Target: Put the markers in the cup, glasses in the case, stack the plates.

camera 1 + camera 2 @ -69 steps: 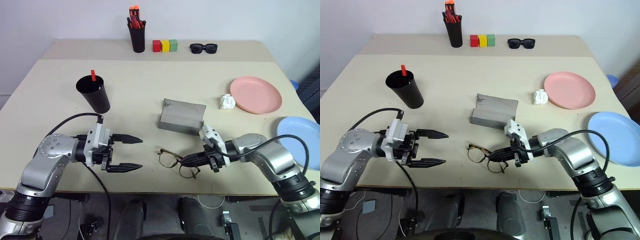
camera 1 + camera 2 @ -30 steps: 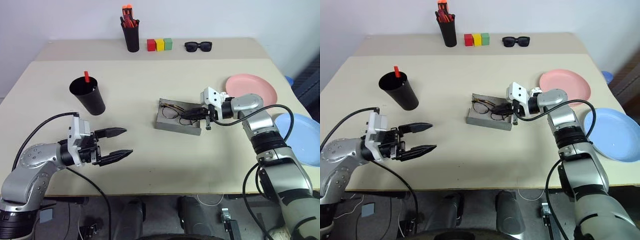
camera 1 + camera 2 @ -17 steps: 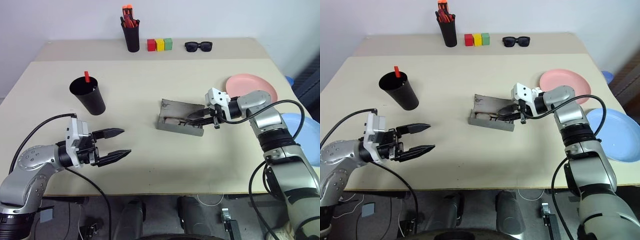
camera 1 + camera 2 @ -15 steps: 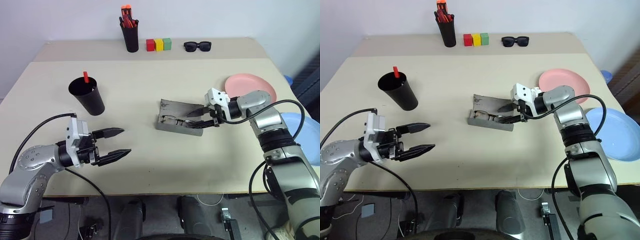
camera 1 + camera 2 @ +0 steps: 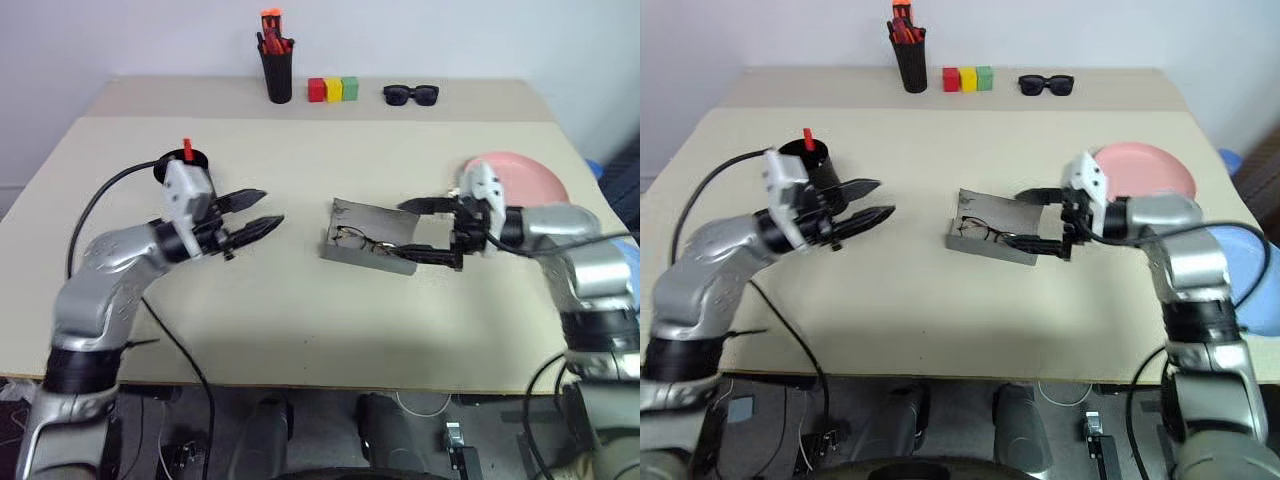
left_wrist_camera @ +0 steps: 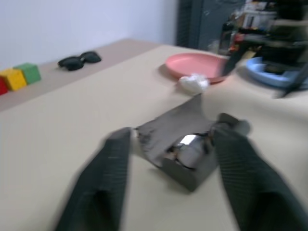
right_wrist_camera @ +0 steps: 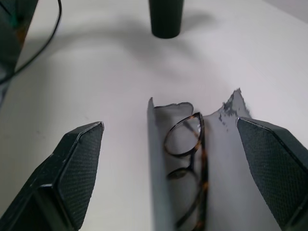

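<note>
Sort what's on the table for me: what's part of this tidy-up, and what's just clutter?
Part of the job: glasses lying in the open grey case; black cup with a red-tipped marker; pink plate; blue plate.

Clutter: pen holder, coloured blocks, sunglasses, crumpled white wad.

The cup [image 5: 178, 168] sits mostly hidden behind the left end effector [image 5: 262, 212]
</note>
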You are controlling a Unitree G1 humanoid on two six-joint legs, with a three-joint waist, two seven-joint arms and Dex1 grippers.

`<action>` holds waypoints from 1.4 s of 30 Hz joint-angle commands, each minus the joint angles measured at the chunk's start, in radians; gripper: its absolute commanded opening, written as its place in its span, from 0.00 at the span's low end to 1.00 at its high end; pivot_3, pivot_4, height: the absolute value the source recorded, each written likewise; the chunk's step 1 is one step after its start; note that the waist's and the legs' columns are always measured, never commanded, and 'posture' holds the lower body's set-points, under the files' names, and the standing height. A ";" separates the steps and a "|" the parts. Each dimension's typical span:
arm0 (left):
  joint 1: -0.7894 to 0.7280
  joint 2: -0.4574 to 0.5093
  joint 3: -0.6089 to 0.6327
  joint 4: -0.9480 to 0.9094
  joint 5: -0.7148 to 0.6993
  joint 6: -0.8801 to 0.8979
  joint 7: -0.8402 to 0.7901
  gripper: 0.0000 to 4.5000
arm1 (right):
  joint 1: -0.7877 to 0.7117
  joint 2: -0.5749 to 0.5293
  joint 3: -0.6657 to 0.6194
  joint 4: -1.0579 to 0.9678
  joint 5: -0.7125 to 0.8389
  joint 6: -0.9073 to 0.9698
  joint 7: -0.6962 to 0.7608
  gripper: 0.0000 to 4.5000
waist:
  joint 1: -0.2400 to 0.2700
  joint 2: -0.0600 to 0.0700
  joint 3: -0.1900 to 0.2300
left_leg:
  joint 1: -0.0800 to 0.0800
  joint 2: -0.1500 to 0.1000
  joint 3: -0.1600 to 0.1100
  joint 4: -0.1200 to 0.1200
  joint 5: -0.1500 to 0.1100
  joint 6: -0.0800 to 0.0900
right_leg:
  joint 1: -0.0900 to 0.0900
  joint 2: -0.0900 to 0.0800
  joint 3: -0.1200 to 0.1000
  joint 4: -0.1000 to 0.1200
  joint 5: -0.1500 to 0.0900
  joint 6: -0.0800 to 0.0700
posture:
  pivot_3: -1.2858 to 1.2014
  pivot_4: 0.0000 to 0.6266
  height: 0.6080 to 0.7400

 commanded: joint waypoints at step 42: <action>-0.844 -0.376 -0.271 1.304 0.671 -0.500 -0.510 0.18 | 0.642 0.134 -0.176 -0.512 0.132 -0.047 -0.553 1.00 | -0.008 -0.004 0.001 | -0.002 -0.001 0.001 0.001 0.000 0.001 | 0.000 0.000 0.002 -0.001 0.000 0.005 | 0.52 0.24 1.00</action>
